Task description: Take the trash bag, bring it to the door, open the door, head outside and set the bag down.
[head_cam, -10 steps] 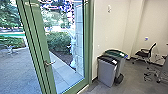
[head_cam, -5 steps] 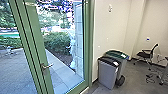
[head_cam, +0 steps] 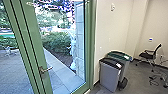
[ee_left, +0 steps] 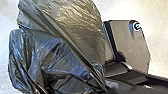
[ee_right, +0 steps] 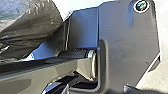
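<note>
Trash bag is looking dark, glossy and crumpled, bulging wide, with long folds pulling together to a narrow gather. It's showing close to the left wrist camera, lying across part of the view of the robot's plate; pale ground is showing beyond. Right wrist view is catching the bag's rounded, creased side too, next to the plate and jointed bar. Can't tell whether left gripper or right gripper is apart, together or clamped on the bag. Arm pose: both wrist cameras are looking past the robot's own plate; exact joint angles can't be read. Head view is adding the room: green-framed glass door with lever handle, paving, hedge and trees showing outside through the glass. Right of the door, black-lidded bin is standing in front of green-lidded bin, near the wall. Office chair is standing farther back on grey floor.
</note>
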Motion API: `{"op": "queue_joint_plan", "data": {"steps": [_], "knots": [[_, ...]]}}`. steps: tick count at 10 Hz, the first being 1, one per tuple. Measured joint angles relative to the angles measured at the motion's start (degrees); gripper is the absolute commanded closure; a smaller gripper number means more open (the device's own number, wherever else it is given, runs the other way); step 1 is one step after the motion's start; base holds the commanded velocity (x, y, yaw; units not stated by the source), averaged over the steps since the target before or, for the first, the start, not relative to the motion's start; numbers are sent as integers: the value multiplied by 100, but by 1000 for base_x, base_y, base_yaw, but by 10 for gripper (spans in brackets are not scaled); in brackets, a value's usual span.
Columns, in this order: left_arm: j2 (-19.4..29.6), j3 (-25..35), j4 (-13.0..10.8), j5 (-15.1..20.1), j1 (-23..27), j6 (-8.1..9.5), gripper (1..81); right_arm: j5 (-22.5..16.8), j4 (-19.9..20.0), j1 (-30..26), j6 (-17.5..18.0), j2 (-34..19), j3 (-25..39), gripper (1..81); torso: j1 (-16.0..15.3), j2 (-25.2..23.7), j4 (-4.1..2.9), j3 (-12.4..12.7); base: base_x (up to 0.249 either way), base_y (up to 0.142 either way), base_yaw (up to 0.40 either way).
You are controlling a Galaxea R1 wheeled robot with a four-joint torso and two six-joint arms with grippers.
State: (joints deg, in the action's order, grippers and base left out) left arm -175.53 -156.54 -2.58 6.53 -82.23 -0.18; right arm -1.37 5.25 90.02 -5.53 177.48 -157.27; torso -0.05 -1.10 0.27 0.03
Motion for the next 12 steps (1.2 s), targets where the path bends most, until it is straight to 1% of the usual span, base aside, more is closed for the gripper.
{"op": "queue_joint_plan", "data": {"steps": [5,10,12], "knots": [[12,-5,0,0,0,0,811,2,1,0,0,0,0,10,0,0,0,0,151,69,0],[12,-13,0,-1,0,0,811,2,1,0,2,11,0,10,0,0,0,0,146,0,0],[15,-13,0,0,0,0,811,2,1,0,0,13,0,10,0,0,0,0,142,71,0]]}}
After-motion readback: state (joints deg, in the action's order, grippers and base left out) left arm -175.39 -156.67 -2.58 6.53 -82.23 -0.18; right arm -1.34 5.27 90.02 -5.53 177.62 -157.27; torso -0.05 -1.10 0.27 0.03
